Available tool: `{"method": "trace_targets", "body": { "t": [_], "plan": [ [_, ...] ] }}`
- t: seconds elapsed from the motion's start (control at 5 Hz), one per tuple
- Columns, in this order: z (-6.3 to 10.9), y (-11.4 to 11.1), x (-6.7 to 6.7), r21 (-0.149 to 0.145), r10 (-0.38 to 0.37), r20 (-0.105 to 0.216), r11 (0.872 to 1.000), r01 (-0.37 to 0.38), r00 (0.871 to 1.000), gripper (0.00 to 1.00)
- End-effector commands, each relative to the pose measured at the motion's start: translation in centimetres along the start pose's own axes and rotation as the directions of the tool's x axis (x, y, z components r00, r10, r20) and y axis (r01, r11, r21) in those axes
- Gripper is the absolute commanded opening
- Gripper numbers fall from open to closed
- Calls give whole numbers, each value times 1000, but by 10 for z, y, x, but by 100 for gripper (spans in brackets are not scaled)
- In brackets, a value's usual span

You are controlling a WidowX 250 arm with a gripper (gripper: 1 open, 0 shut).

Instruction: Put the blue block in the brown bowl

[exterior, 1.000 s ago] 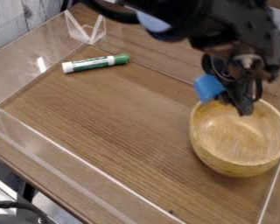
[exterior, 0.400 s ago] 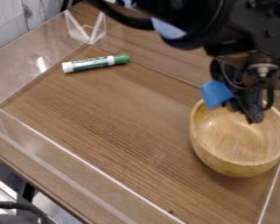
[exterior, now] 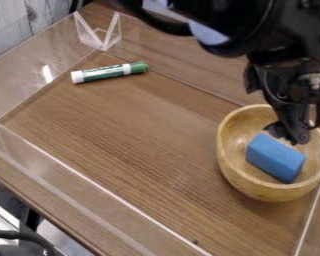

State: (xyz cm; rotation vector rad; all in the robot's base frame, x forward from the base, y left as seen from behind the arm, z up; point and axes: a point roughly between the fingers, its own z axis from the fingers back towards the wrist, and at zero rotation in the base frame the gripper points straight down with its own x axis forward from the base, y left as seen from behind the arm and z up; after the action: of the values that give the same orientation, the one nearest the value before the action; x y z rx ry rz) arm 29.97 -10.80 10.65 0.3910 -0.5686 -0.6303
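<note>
- Blue block (exterior: 275,157) lies inside brown bowl (exterior: 236,165), w/ nothing holding it.
- Gripper (exterior: 295,128) just above block; fingers spread, pinching nothing.

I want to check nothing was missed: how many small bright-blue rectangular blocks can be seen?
1. The small bright-blue rectangular block lies inside the large round light-brown wooden bowl, at the right of the table. The arm covers part of the scene, so another could be hidden.

Matte blue block (exterior: 276,158), grainy wooden brown bowl (exterior: 235,170)
</note>
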Motion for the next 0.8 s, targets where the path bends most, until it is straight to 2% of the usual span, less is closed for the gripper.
{"method": "trace_targets", "body": {
  "t": [0.0, 0.6],
  "plan": [
    [8, 1, 11, 2, 24, 35, 1000, -24, 999, 100],
    [-10, -14, 11, 4, 35, 6, 999, -35, 999, 100]
  ]
}}
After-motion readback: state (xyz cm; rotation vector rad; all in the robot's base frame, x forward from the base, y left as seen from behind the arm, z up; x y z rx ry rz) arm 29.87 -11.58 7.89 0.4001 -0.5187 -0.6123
